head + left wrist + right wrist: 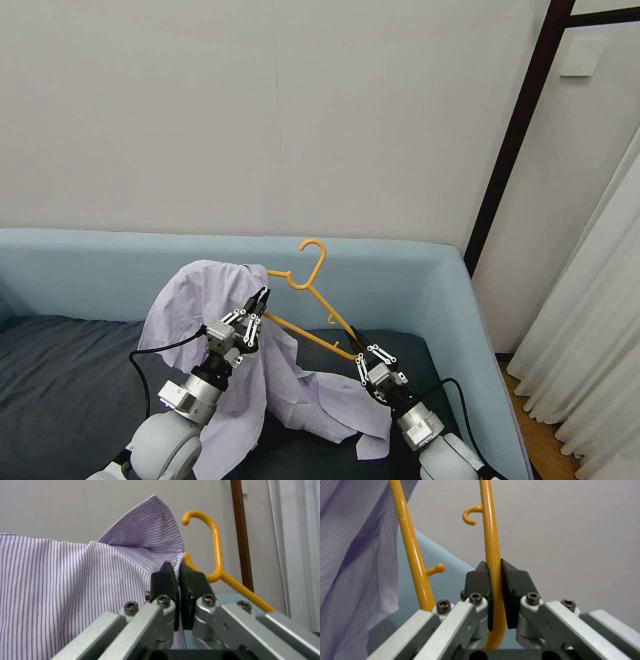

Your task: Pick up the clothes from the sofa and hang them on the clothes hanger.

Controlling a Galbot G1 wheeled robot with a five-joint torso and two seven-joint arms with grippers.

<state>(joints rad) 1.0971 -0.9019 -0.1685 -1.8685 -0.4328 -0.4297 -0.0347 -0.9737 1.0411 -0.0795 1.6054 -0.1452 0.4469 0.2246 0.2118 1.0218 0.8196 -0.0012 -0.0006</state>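
A lilac striped shirt [215, 330] hangs in the air over the sofa, one shoulder draped on a yellow hanger [312, 290]. My left gripper [258, 305] is shut on the shirt's fabric near the collar [150, 528], its pads [163, 581] pinching the cloth beside the hanger's hook [212, 536]. My right gripper [362, 355] is shut on the hanger's lower right end, the yellow rod [492, 555] clamped between its pads [480, 579]. The shirt's tail [340, 415] trails onto the seat.
The light blue sofa [90, 265] has a dark seat cushion [60, 370] and stands against a pale wall. A dark door frame [510, 140] and white curtains [600, 330] are at the right.
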